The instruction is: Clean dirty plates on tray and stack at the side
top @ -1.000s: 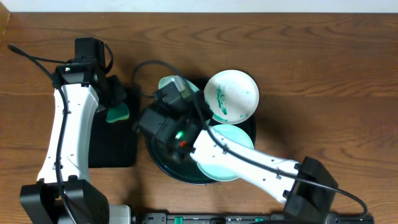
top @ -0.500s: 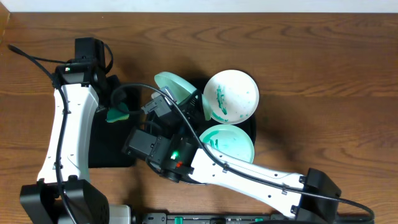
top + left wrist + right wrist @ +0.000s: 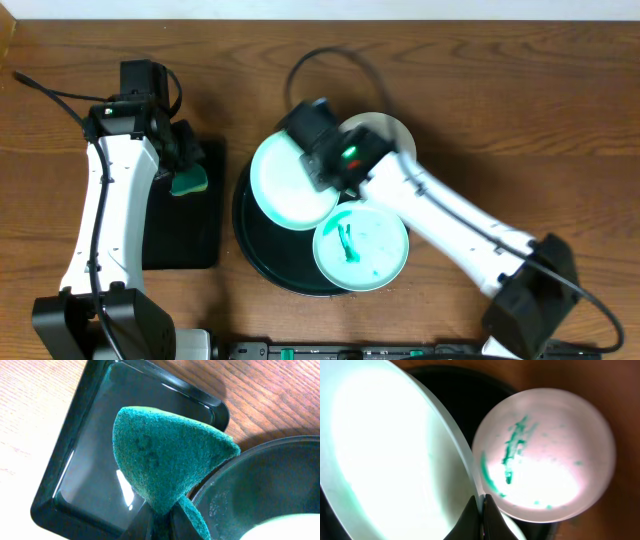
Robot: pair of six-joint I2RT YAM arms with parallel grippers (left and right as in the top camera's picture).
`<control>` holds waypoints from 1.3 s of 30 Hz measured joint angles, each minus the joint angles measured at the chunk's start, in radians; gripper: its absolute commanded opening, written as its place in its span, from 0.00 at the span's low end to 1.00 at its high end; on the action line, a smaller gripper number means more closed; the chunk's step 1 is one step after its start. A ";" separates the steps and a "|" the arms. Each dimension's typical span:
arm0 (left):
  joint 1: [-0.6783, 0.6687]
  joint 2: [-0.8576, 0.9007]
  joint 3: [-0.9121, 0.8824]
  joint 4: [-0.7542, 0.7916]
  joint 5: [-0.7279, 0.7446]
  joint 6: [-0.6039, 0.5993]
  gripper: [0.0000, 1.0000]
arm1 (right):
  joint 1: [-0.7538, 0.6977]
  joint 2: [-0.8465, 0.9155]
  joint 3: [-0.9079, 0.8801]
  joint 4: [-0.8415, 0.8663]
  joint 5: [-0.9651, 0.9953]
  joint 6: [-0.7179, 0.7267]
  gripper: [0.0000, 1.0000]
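My right gripper (image 3: 322, 175) (image 3: 481, 510) is shut on the rim of a white plate (image 3: 288, 184) (image 3: 385, 460), which hangs over the left part of the round dark tray (image 3: 258, 255) (image 3: 455, 387). No streaks show on that plate's face. A second plate (image 3: 362, 246) with a green streak lies at the tray's front. A third plate (image 3: 392, 132) (image 3: 545, 455), smeared green, sits at the tray's back right, partly hidden by my right wrist. My left gripper (image 3: 185, 172) (image 3: 162, 520) is shut on a green sponge (image 3: 188, 183) (image 3: 170, 460) beside the tray's left rim (image 3: 260, 485).
A rectangular black tray (image 3: 180, 225) (image 3: 95, 455) lies under the sponge, left of the round tray. Bare wooden table (image 3: 520, 120) stretches to the right and back. My right arm crosses the table's front right; a cable loops behind the round tray.
My right arm has swung from the tray's front left to its back, carrying the plate and turning it face up. The front plate is now uncovered. The left arm has hardly moved.
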 measured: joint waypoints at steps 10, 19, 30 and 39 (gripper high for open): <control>0.000 0.000 0.000 0.000 0.000 0.000 0.07 | -0.464 -0.179 0.000 -0.106 -0.366 0.003 0.01; 0.000 0.000 0.000 0.000 0.000 0.000 0.07 | -0.892 -0.250 -0.018 -0.325 -0.269 0.042 0.01; 0.000 0.000 0.000 0.012 0.000 0.000 0.07 | -1.069 -0.249 -0.375 -0.095 -0.229 0.029 0.01; 0.000 0.000 0.000 0.014 0.000 0.000 0.07 | -1.066 -0.249 -0.602 0.098 -0.276 0.023 0.01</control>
